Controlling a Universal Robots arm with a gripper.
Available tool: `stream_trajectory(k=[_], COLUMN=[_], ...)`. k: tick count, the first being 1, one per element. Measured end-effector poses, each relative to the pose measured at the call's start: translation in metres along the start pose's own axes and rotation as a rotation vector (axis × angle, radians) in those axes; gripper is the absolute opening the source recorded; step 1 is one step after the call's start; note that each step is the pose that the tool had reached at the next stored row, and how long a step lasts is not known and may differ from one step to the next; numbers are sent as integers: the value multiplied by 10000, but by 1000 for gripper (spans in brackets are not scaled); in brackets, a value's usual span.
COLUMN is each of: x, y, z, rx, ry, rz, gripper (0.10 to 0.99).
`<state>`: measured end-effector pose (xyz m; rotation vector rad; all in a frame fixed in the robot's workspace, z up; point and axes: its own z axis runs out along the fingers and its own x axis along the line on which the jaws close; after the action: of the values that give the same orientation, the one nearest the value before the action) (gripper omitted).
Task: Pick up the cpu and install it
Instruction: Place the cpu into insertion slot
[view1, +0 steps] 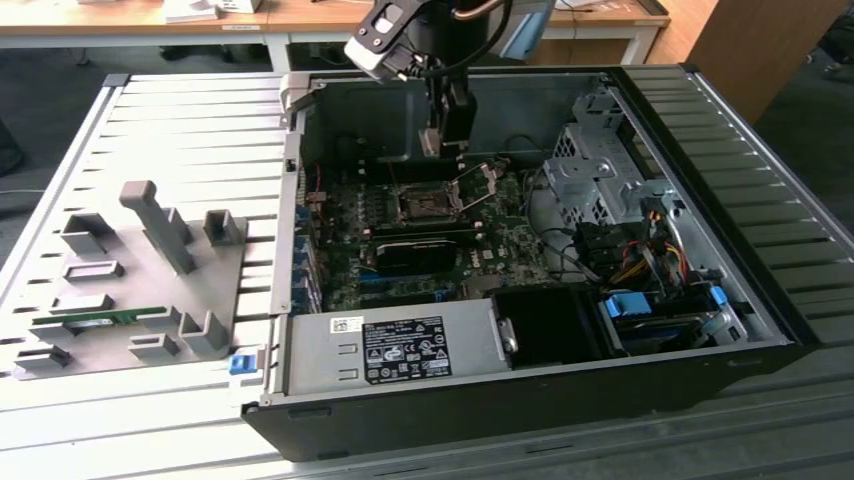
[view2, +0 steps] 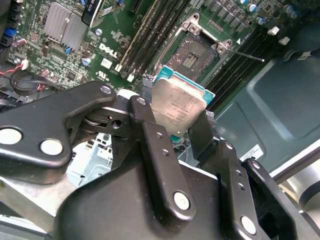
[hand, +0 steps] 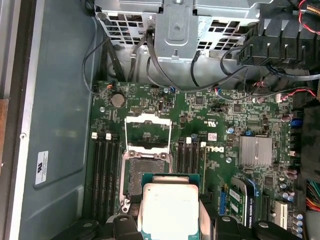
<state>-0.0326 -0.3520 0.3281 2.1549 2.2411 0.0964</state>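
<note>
Grips the cpu (view2: 177, 107) between the two black fingers (view2: 150, 145) of the gripper (view2: 175, 120), pinched at opposite edges, silver top and thin green rim plain in both wrist views. Holds it in the air over the motherboard (hand: 220, 125), close to the empty socket (hand: 142, 175) but clear of it (metal retention frame (hand: 147, 131) flipped open beside the socket). Shows dark memory slots (hand: 105, 175) on either side of that socket, a finned heatsink (hand: 255, 151) farther along the board and a metal drive cage (hand: 180, 25) past the board's edge. Reaches, in the exterior view, down into the open computer case (view1: 534, 400) lying on its side, with the power supply (view1: 387, 350) at the near wall. Shows, on the exterior view's left of the case, a grey fixture plate (view1: 134, 300) with upright blocks and a green memory stick (view1: 100, 320) lying on it.
</note>
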Motion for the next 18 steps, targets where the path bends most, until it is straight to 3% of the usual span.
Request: stream_trajectory(k=[18], x=[-1], y=[-3], z=[46], rx=[-1], ry=[1], rz=[0], gripper=[537])
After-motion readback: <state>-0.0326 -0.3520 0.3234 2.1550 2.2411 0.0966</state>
